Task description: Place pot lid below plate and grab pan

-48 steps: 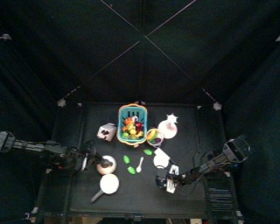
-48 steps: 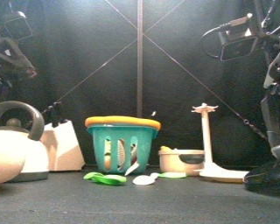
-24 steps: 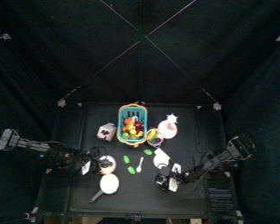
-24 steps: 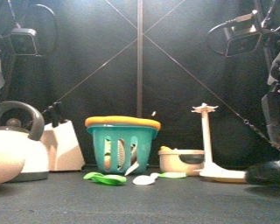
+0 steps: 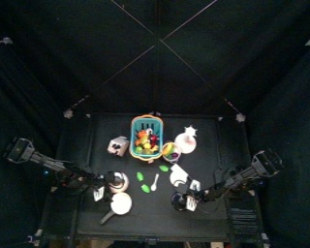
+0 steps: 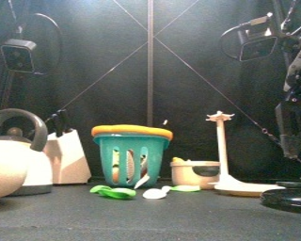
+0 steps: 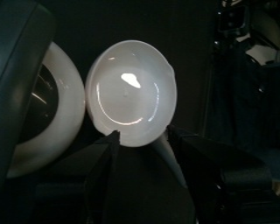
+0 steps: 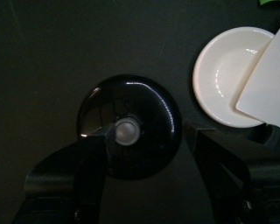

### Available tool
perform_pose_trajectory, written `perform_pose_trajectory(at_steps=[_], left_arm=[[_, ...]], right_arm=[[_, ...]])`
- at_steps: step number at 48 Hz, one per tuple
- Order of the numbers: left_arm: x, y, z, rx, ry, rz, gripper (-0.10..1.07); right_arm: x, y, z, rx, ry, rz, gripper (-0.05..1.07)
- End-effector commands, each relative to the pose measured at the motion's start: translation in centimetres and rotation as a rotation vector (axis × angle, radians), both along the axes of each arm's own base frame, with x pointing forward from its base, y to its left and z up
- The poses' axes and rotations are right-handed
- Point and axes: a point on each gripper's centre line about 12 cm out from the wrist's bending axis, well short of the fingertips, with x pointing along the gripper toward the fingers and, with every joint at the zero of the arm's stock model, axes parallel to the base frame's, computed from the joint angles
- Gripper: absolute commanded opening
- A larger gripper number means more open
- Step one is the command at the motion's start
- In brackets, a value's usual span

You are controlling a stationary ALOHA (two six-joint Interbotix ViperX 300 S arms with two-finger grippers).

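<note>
The pot lid [image 8: 130,127] lies flat on the surface just beside the plate [image 8: 234,77], with the right gripper [image 8: 136,179] above it, jaws wide and empty; the placing step is judged done. The pan [image 7: 133,87] sits on the surface before the left gripper [image 7: 143,162], jaws wide and empty; the grab remains.

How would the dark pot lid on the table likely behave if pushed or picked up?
The pot lid looks glossy, so it may slide easily. It lies flat, so probably won't roll or tip. Its small centre knob seems the only raised hold, so lifting it could be fiddly.
</note>
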Motion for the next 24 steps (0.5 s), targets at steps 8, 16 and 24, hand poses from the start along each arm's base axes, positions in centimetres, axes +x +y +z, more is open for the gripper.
perform_pose_trajectory(at_steps=[8, 16, 24], left_arm=[[2.1, -0.1, -1.0, 0.074, -0.015, -0.001, 0.85], [2.7, 0.0, -1.6, 0.118, -0.02, -0.024, 0.84], [3.0, -0.1, -2.2, 0.133, 0.002, -0.033, 0.84]], right_arm=[[1.0, 0.3, 0.8, 0.01, -0.027, -0.003, 0.94], [1.4, 0.4, 0.5, 0.004, -0.019, -0.004, 0.94], [1.5, 0.4, 0.2, -0.001, -0.009, -0.001, 0.94]])
